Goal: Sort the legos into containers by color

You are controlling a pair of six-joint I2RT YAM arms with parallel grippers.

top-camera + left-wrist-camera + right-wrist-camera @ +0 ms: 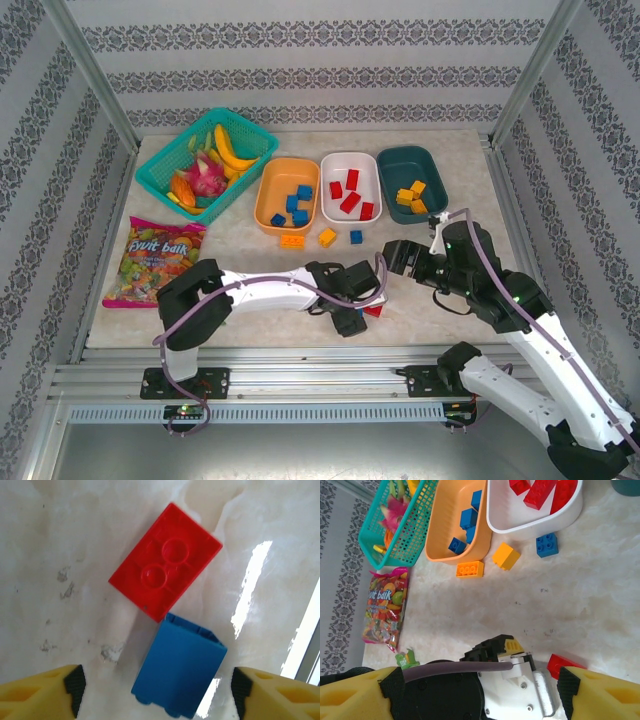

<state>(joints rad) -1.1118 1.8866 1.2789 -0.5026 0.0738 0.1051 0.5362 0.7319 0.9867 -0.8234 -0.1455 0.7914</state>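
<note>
orange plastic tub (pixel 262 195) holds blue bricks (pixel 296 203), white tub (pixel 350 156) red, dark teal tub (pixel 410 150) yellow; five remain on the table (pixel 465 195). left gripper (pixel 157 687), jaws wide, brackets a loose blue brick (pixel 180 672); right gripper (pixel 480 687) wide, empty.

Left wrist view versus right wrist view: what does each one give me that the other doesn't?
Left wrist: a tipped blue brick, close up. Right wrist: orange tub holding blue bricks, white tub holding red bricks, two orange-yellow bricks and a loose blue brick in front. Both: the lone red brick on the tabletop.
</note>
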